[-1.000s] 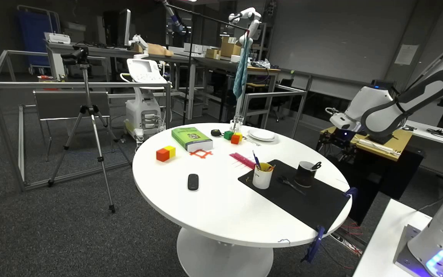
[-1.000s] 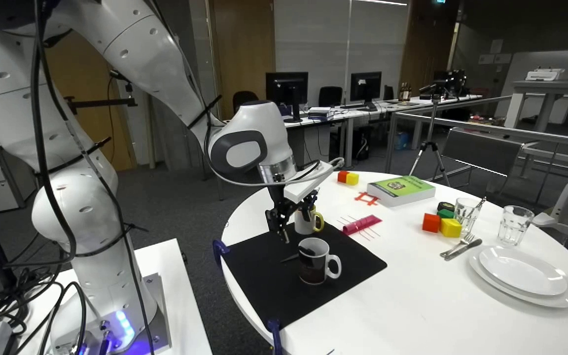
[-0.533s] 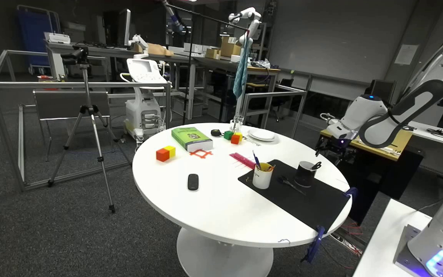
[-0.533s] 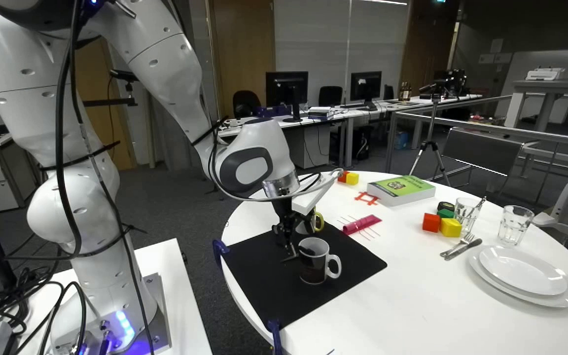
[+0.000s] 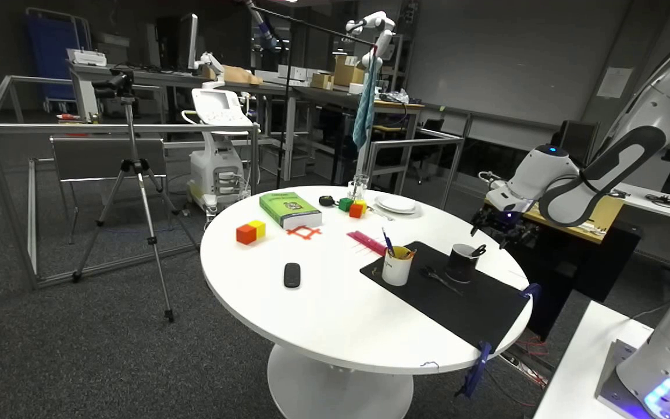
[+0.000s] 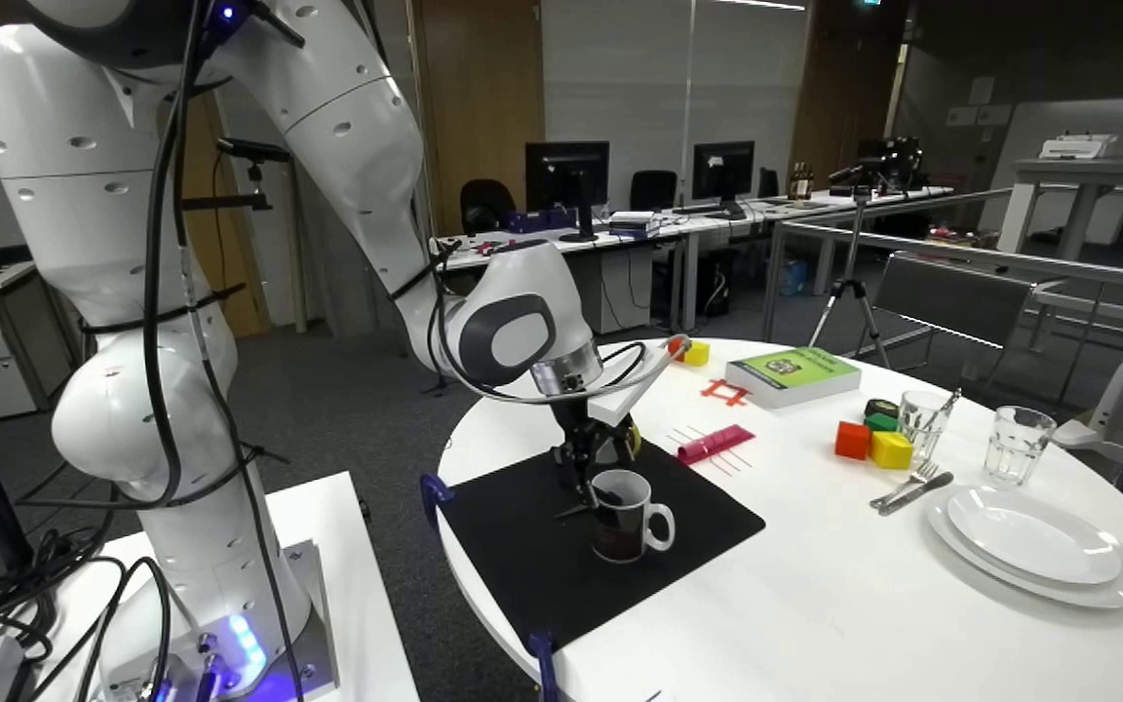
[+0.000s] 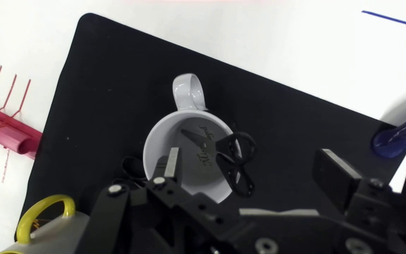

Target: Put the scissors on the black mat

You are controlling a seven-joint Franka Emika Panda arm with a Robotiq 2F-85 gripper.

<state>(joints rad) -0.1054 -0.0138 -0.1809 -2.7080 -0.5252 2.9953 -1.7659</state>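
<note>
Pincer (image 7: 252, 163): released, fingers wide apart; it hangs above the mug (image 6: 625, 526) and the mat (image 7: 118, 81), by the desk (image 5: 323, 314) edge on the side of the arm (image 6: 357, 146).
Scissors (image 7: 224, 146): tilted in the mug, blades down inside, black handles out over the rim; looking down, I see them between the spread fingers.
Mug: upright on the mat, white inside.
Mat: black, flat, running up to that same edge, where blue clamps (image 5: 476, 372) sit at two corners.
Second pair (image 5: 443, 281): scissors by their loops, on the mat just beside the mug, partly hidden by a finger.
Cup (image 5: 396, 270): white with a yellow handle, pens (image 5: 388, 240) poking up, near the mat's inner corner.
Book (image 5: 290, 210): green, near the far edge.
Plates (image 6: 1034, 541): white, stacked, near the edge, well apart from the mat.
</note>
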